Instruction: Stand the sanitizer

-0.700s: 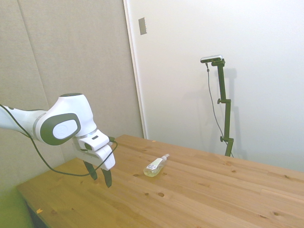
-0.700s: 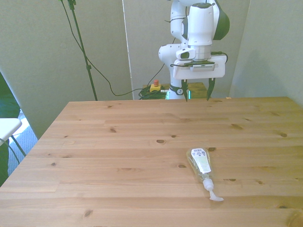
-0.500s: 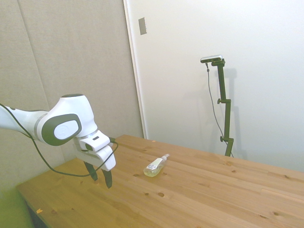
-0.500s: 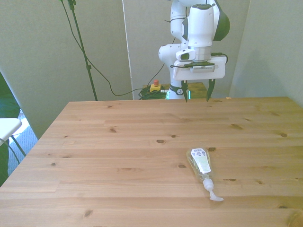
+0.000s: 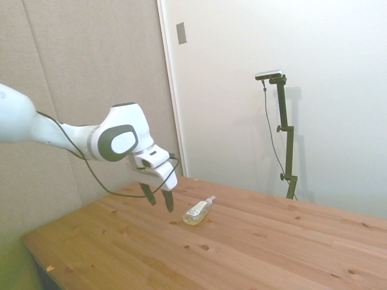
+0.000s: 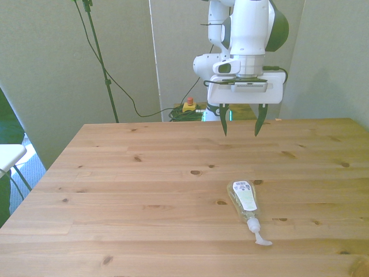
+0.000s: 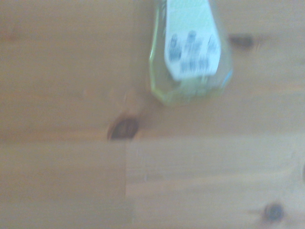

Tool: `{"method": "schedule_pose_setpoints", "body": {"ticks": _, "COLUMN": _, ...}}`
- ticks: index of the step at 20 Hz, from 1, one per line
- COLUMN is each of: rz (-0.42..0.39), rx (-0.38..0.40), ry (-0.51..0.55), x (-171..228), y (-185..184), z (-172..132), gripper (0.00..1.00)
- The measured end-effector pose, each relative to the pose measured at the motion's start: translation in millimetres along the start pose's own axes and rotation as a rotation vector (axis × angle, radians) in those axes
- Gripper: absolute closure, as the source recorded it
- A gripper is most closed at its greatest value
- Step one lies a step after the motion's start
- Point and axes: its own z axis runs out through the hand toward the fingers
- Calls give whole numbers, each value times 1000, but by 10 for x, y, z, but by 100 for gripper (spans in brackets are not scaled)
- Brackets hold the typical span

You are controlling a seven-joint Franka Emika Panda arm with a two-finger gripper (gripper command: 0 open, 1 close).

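The sanitizer (image 5: 198, 212) (image 6: 244, 200) lies flat on its side on the wooden table (image 6: 144, 219), label up, its whitish spray top toward the near edge in the front view. It is a small clear bottle with pale yellowish liquid. My gripper (image 5: 159, 199) (image 6: 241, 120) hangs open above the table, short of the bottle's base and well above it, fingers pointing down with nothing between them. The wrist view shows the blurred base end of the sanitizer (image 7: 190, 52) with its white label.
Behind the table's far edge in the front view stand the robot's base and a red button box (image 6: 188, 105). A dark cable (image 5: 91, 178) trails from the arm. A white surface (image 6: 8, 156) pokes in at the front view's left.
The arm has swung out over the table toward the sanitizer and risen a little. The fingers stay open. The bottle has not moved.
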Motion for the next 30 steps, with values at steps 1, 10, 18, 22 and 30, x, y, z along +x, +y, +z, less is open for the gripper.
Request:
{"method": "schedule_pose_setpoints", "body": {"ticks": 1, "rz": 9, "rx": -1, "ry": 10, "x": 117, "y": -114, "z": 38, "gripper": 0}}
{"method": "schedule_pose_setpoints", "body": {"ticks": 10, "rz": 32, "rx": 37, "ry": 39, "x": 763, "y": -1137, "z": 578, "gripper": 0}}
{"method": "schedule_pose_setpoints", "body": {"ticks": 18, "rz": 46, "rx": 39, "ry": 51, "x": 1056, "y": -1575, "z": 1125, "gripper": 0}}
{"method": "schedule_pose_setpoints", "body": {"ticks": 22, "rz": 55, "rx": 26, "ry": 46, "x": 1159, "y": -1656, "z": 1323, "gripper": 0}}
{"method": "schedule_pose_setpoints", "body": {"ticks": 30, "rz": 78, "rx": 16, "ry": 38, "x": 1285, "y": -1663, "z": 1535, "gripper": 100}}
